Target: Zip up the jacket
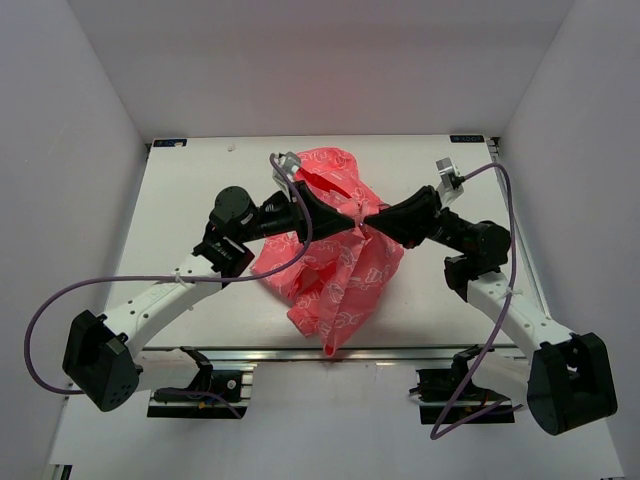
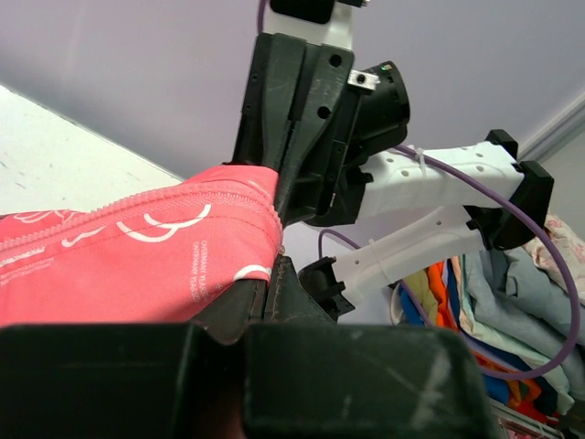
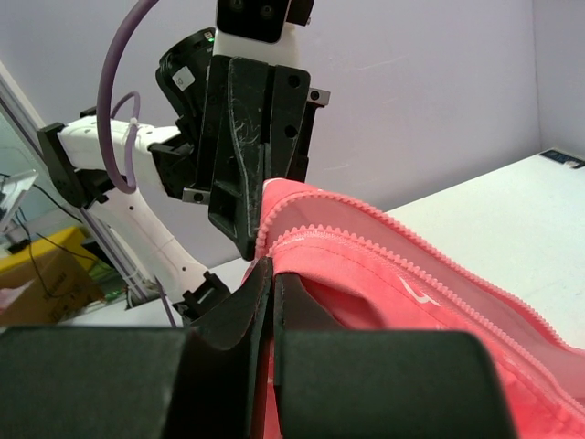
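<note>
- Coral-pink jacket (image 1: 335,270) of thin fabric with white print hangs bunched over the middle of the white table (image 1: 190,190), lifted between both arms.
- Black left gripper (image 1: 347,213) and black right gripper (image 1: 374,221) meet tip to tip, each pinched closed on the jacket's edge.
- Only the wrist views show pink zipper teeth (image 3: 366,219) along that gripped edge; from overhead, folds hide them.
- Hood and logo cannot be made out.

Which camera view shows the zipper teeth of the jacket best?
Right wrist: the zipper teeth run sharply along the jacket edge. Left wrist shows one shorter row; top external shows only the bunched jacket, teeth too small.
</note>
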{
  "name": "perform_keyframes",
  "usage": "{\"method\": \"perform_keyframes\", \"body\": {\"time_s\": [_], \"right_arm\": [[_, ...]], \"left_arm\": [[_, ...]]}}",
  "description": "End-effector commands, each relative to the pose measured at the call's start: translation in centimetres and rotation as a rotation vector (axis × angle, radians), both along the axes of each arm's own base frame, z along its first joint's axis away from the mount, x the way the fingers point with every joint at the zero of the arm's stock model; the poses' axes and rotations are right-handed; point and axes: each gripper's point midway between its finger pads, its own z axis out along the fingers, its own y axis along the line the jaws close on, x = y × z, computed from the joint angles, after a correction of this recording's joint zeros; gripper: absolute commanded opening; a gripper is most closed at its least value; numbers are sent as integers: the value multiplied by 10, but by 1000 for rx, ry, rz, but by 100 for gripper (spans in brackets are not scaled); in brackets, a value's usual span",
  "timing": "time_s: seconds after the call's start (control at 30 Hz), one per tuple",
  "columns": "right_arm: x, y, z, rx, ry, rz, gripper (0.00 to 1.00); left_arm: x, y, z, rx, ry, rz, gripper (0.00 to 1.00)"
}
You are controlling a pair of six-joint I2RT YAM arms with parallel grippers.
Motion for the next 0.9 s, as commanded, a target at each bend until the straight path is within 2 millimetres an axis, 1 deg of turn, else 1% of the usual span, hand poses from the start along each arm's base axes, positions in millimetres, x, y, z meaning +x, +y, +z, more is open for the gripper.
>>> {"method": "perform_keyframes", "body": {"time_s": [0.0, 0.07, 0.13, 0.2, 0.37, 0.47, 0.57, 0.67, 0.73, 0.8, 0.87], "right_arm": [[-7, -7, 32, 110, -111, -21, 0], [-4, -7, 31, 109, -106, -20, 0], [-7, -7, 32, 117, -109, -9, 0], [-8, -8, 34, 127, -110, -7, 0], [-9, -8, 37, 124, -86, 2, 0], [-2, -6, 37, 113, -34, -8, 0], [1, -6, 36, 116, -4, -12, 0], [3, -6, 37, 122, 0, -24, 0], [8, -6, 37, 127, 19, -35, 0], [8, -6, 40, 140, 15, -31, 0], [11, -6, 40, 147, 17, -36, 0]], "left_arm": [[-16, 0, -2, -20, 5, -86, 0], [-17, -1, -3, -22, 15, -95, 0], [-17, 0, -5, -17, 18, -89, 0], [-13, 0, -8, -12, 28, -66, 0], [-2, 0, -23, 44, 61, -1, 0], [6, 2, -29, 66, 66, 47, 0], [7, 2, -30, 70, 57, 53, 0], [3, 1, -28, 64, 37, 33, 0], [4, 0, -30, 72, 43, 29, 0], [3, -2, -33, 74, 49, 17, 0], [-3, -3, -34, 65, 50, -13, 0]]}}
